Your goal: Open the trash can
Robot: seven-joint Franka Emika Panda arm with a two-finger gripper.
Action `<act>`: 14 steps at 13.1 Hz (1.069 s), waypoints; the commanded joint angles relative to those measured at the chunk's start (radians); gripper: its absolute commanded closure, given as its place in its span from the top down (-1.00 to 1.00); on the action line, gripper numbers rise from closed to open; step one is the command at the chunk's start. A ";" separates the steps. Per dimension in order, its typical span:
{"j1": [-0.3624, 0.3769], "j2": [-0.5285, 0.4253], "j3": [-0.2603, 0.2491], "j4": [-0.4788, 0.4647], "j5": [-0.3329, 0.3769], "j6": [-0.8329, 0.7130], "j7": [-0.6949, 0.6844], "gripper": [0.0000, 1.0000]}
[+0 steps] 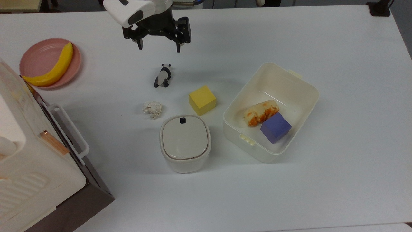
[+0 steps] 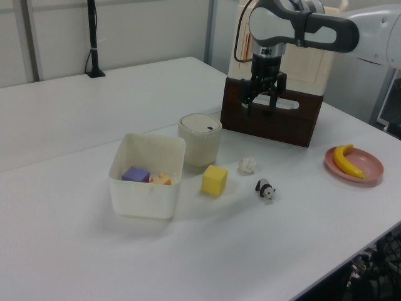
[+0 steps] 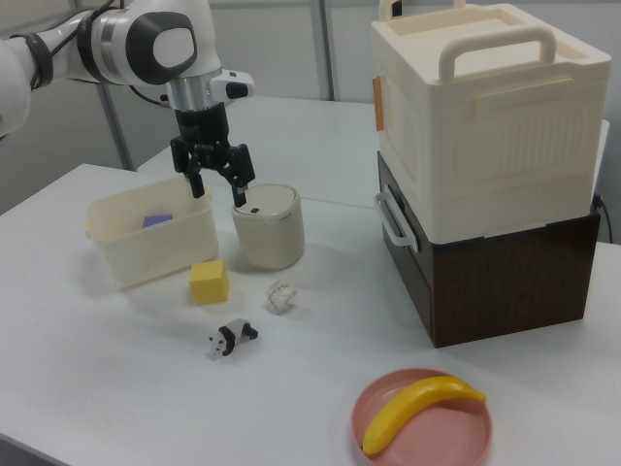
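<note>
Black gripper [image 1: 159, 48] hangs over the table [image 1: 322, 48] with its fingers apart, holding nothing. Much farther down in the top view sits the trash can [image 1: 185, 143], lid shut. Beside it, the tub [image 1: 291, 83] holds a purple block [image 1: 275, 127] and some orange food [image 1: 260, 112].

Glossy white rounded arm segments with grey joint bands end in a black two-fingered end effector [image 1: 159, 48].
</note>
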 commanded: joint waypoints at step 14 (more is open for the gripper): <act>0.023 -0.016 -0.024 -0.036 0.057 0.071 -0.121 -0.86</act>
